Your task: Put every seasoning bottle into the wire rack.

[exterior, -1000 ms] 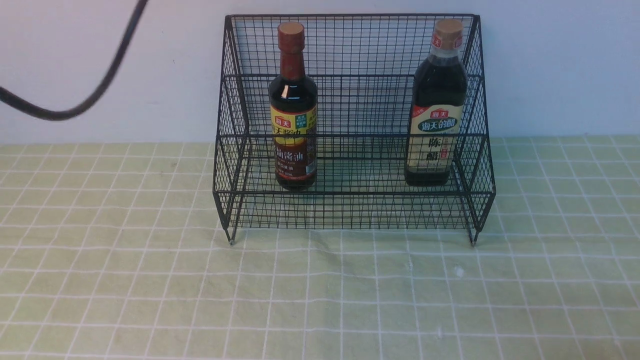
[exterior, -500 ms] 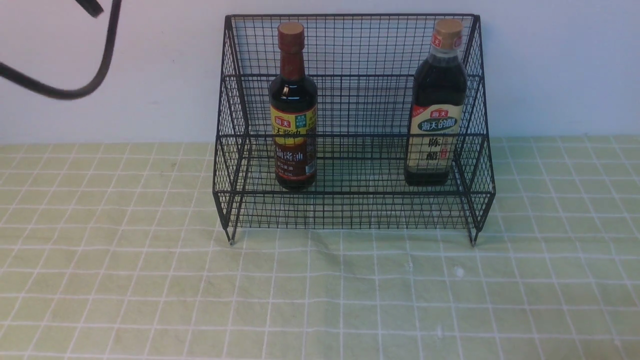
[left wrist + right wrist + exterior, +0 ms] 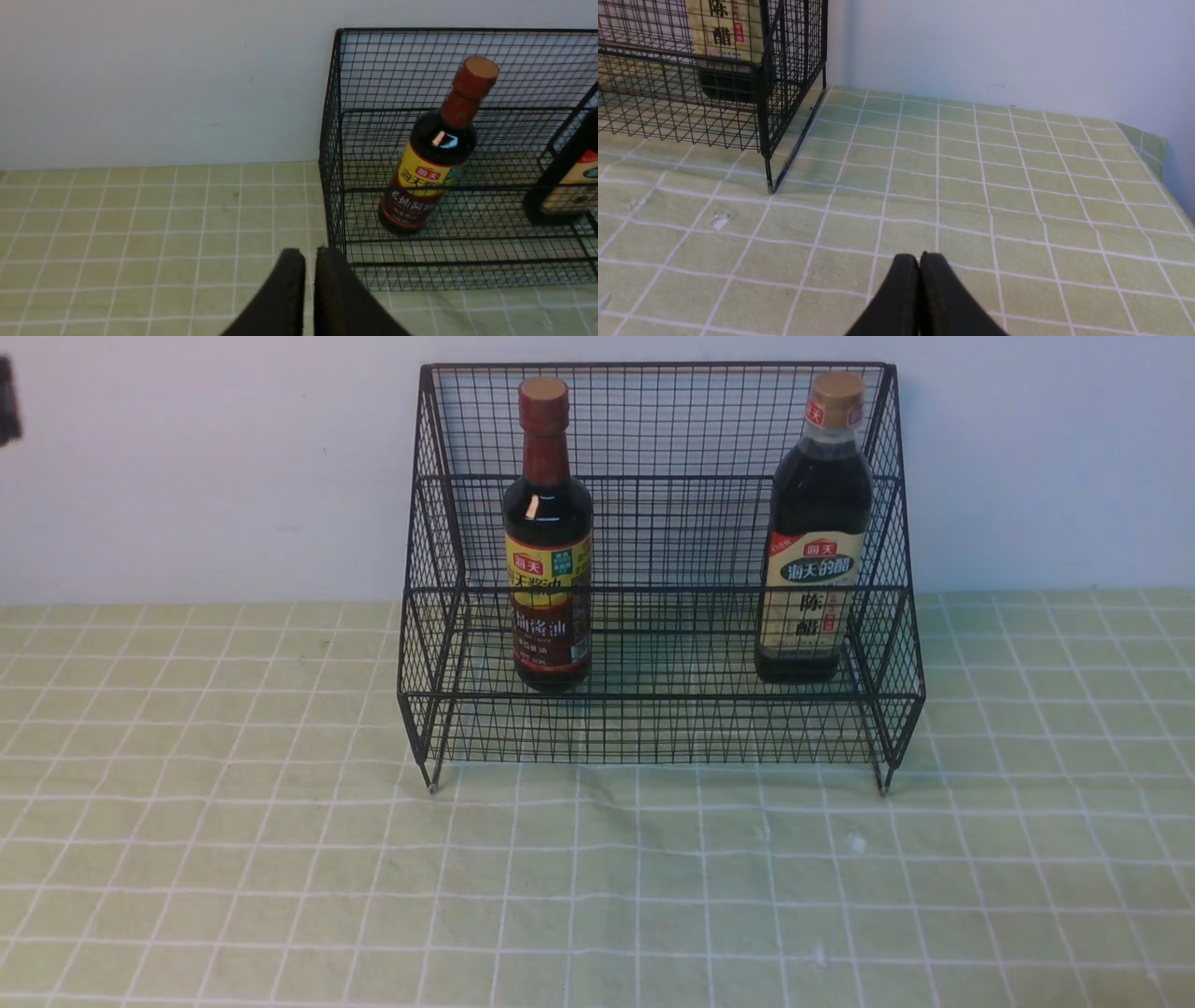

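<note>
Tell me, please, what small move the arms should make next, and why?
Probably none beyond staying withdrawn: the red-capped bottle and the tan-capped bottle both stand upright inside the wire rack, and the left pincer and right pincer are shut, holding nothing.

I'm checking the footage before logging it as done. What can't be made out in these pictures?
- Tan-capped bottle: right wrist view's edge cuts off everything above its label.
- Both arms: outside the front view.
- Slim bottle: small label print unreadable behind the wire rack mesh.
- Left pincer, right pincer: only shut tips show.
</note>
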`<state>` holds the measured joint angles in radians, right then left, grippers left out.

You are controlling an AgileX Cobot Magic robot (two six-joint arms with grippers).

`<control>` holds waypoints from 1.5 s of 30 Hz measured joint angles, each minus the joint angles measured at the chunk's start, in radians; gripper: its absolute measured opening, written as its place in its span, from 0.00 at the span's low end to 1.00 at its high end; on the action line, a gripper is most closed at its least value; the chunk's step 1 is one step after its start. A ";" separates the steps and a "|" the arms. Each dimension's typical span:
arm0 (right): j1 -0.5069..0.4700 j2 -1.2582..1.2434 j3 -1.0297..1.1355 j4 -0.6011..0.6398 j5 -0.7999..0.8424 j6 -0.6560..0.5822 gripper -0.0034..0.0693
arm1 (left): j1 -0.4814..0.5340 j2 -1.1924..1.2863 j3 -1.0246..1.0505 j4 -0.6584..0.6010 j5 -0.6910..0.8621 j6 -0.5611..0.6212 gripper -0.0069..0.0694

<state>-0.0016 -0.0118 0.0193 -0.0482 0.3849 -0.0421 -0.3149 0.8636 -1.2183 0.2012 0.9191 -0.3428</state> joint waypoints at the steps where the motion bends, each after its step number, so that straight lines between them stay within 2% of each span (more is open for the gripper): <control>1: 0.000 0.000 0.000 0.000 0.000 0.000 0.03 | 0.000 -0.007 0.005 -0.001 0.000 0.000 0.11; 7: 0.000 0.000 0.000 0.000 0.000 0.000 0.03 | 0.000 -0.186 0.100 -0.024 0.055 0.000 0.11; 19: 0.000 0.000 0.000 0.000 0.000 0.000 0.03 | 0.000 -0.344 0.107 -0.022 0.097 0.054 0.11; 25: 0.000 0.000 0.000 0.000 0.000 0.000 0.03 | 0.031 -0.434 0.198 -0.026 -0.005 0.123 0.11; 27: 0.000 0.000 0.000 0.000 0.000 0.000 0.03 | 0.085 -0.523 0.352 -0.046 -0.146 0.178 0.11; 29: 0.000 0.000 0.000 0.000 0.000 0.000 0.03 | 0.107 -0.560 0.416 -0.059 -0.196 0.200 0.11; 33: 0.000 0.000 0.000 0.000 0.000 0.010 0.03 | 0.190 -0.727 0.721 -0.098 -0.382 0.279 0.11; 40: 0.000 0.000 0.000 0.000 0.000 0.011 0.03 | 0.236 -0.873 1.096 -0.101 -0.459 0.296 0.11; 45: 0.000 0.000 0.000 0.000 0.000 0.011 0.03 | 0.236 -0.875 1.235 -0.112 -0.487 0.299 0.11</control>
<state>-0.0016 -0.0118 0.0193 -0.0482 0.3849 -0.0309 -0.0790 -0.0117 0.0167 0.0890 0.4319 -0.0442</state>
